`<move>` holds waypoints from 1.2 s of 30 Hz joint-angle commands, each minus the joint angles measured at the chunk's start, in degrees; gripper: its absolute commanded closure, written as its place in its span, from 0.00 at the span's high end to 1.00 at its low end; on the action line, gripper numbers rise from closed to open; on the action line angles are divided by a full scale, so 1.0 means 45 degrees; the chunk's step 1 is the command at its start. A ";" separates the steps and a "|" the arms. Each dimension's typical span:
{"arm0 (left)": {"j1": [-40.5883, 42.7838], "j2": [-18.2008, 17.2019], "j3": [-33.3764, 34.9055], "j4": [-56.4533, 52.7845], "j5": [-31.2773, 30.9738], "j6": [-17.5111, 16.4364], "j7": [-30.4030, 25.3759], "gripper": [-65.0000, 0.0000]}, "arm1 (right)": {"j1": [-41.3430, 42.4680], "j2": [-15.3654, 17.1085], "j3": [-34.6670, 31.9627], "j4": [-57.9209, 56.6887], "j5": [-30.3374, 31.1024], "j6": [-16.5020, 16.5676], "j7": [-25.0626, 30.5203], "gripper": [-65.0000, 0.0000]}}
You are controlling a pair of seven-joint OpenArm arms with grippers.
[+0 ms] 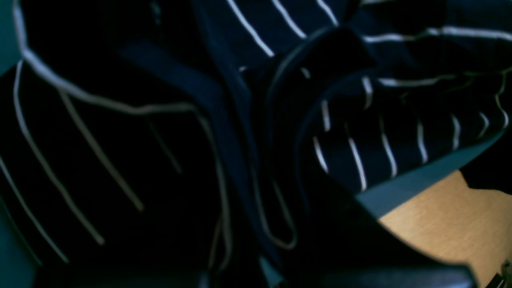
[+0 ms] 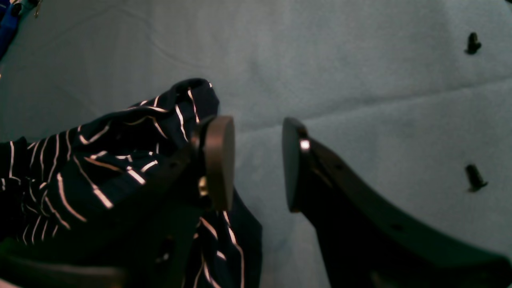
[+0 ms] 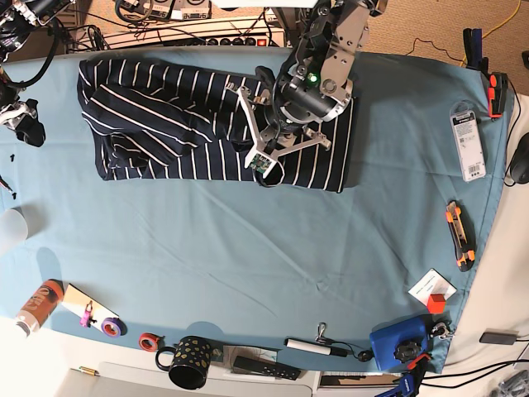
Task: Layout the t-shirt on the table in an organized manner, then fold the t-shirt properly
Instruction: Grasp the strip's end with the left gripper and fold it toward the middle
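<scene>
The navy striped t-shirt (image 3: 207, 124) lies spread along the far side of the teal worktop (image 3: 248, 248), partly flattened, with folds and a bunched sleeve toward its left end. The left gripper (image 3: 266, 159) is raised well above the table over the shirt, right of centre, its jaws pinched nearly together; its wrist camera shows only dark striped cloth pressed close (too blurred to see exactly what fold is caught), so it appears to have hold of the fabric. The right gripper (image 2: 256, 160) hovers at the shirt's left end with its jaws apart and nothing between them, only bare teal cloth showing in the gap; both pads are high above a rumpled edge of the shirt. Along the near edge stand a spotted black mug (image 3: 188, 361), tape rolls (image 3: 111, 326) and a marker (image 3: 316, 346); a utility knife (image 3: 459, 236) lies at the right.
</scene>
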 commanded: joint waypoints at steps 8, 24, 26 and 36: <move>-0.0102 0.0180 0.0063 0.0136 -0.0398 0.0034 -0.2453 0.28 | 0.0073 0.0355 0.0078 0.0204 0.0262 0.0013 0.0330 0.32; -0.0097 0.0180 0.0068 0.0636 -0.3259 -0.0733 -0.0578 0.44 | 0.0073 0.0359 0.0078 0.0204 0.0214 0.0013 0.0359 0.32; -0.0092 0.0180 0.0068 0.1185 -0.3487 -0.0738 -0.0340 0.44 | 0.0073 0.0359 0.0078 0.0204 0.0214 0.0013 0.0442 0.32; -0.0034 -0.0107 0.0058 0.2914 -0.0850 -0.0141 -0.1919 0.44 | 0.0078 0.0359 0.0078 0.0204 0.0112 0.0013 0.0772 0.32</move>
